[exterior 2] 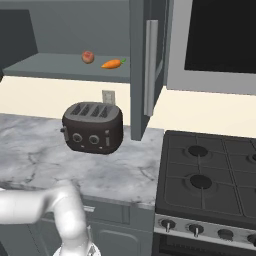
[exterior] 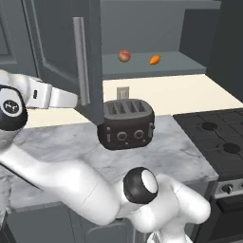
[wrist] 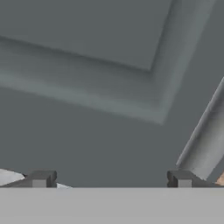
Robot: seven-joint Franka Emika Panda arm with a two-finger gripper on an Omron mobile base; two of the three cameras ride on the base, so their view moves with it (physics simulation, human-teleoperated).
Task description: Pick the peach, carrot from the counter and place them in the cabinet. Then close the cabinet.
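Dark grey cabinet door (exterior: 66, 52) stands open; peach (exterior: 124, 56) and carrot (exterior: 154, 60) already lie mid-shelf inside. The pincer (wrist: 111, 180), jaws wide and empty, faces the panel beside its handle (wrist: 205, 140). Best push flat near the handle edge.

smooth glossy white arm (exterior: 71, 182) of rounded tubular links, dark black joint caps, one bearing small white markings; tool (wrist: 111, 179) has two squared dark grey fingertips (wrist: 41, 178).

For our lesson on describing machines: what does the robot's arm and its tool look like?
The arm is glossy white with rounded tube-like links and black ball-shaped joints. The tool has two small, blocky dark grey fingertips. No cables show.
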